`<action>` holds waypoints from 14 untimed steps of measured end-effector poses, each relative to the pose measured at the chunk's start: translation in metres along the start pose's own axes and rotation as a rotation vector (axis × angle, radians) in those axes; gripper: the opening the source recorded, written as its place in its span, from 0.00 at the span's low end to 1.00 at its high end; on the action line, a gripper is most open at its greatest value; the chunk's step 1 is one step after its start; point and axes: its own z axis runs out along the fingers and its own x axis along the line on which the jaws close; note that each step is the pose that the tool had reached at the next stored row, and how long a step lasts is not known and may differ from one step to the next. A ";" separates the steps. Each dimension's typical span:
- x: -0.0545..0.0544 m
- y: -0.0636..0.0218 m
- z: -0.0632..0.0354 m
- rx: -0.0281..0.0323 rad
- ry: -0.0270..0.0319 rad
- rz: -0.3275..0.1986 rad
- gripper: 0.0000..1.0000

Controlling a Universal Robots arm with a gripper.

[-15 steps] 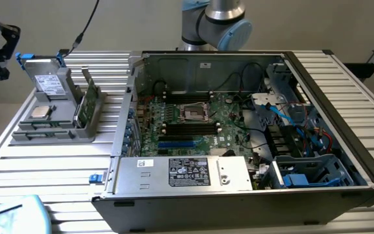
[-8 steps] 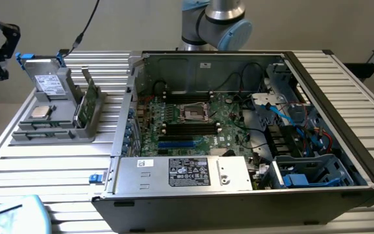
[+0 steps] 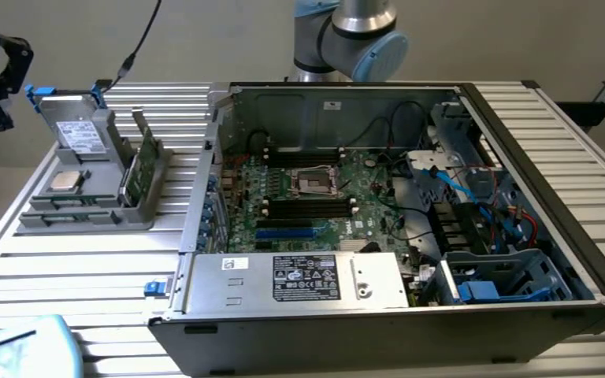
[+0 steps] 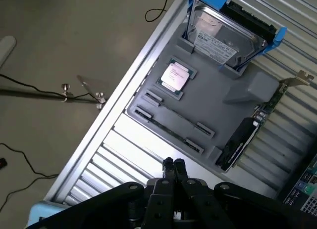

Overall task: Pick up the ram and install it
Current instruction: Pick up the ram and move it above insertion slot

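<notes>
— While the fingers (image 4: 168,167) hang high off to the exterior view's left of the grey parts holder (image 3: 84,219), do they carry anything?

— No. They are pressed together tip to tip with nothing between them, well apart from the holder.

— What sits in the holder?

— At its far end is a hard drive (image 3: 76,135) in a blue bracket. Just in front of that, a square silver processor (image 3: 66,181) lies flat in its recess. Then come two long slots.

— And the ram?

— The ram (image 4: 166,129) looks to be the thin dark strip standing on edge in the slot closest to the holder's near end. It is seen edge-on, so I cannot make out its chips or label. The other slot shows just its end clips.

— Further right?

— A green expansion card (image 3: 142,167) stands upright along the holder's side on the exterior view's right. The holder rests on the slatted metal tabletop (image 3: 72,264).

— Beyond the holder?

— Just beside it, on the exterior view's right, is an open computer case (image 3: 334,110) lying on its side. The motherboard (image 3: 361,177) faces up, and a silver power supply (image 3: 302,277) sits along the case's near wall. The robot arm (image 3: 350,35) rises behind the case.
</notes>
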 end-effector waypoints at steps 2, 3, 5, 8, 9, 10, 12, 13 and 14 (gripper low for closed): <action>0.000 0.0000 0.0002 -0.0005 0.0015 -0.035 0.11; 0.000 0.0001 0.0002 -0.0014 0.0020 -0.053 0.11; 0.000 0.0000 0.0003 -0.0051 0.0017 -0.090 0.11; 0.000 0.0000 0.0008 -0.0114 0.0001 -0.145 0.11; 0.000 0.0000 0.0011 -0.0126 0.0002 -0.164 0.11; 0.000 -0.0001 0.0012 -0.0133 0.0008 -0.182 0.11; 0.000 -0.0002 0.0014 -0.0134 0.0032 -0.218 0.11; 0.000 -0.0003 0.0013 -0.0129 0.0051 -0.236 0.11; -0.001 -0.0004 0.0013 -0.0124 0.0066 -0.250 0.11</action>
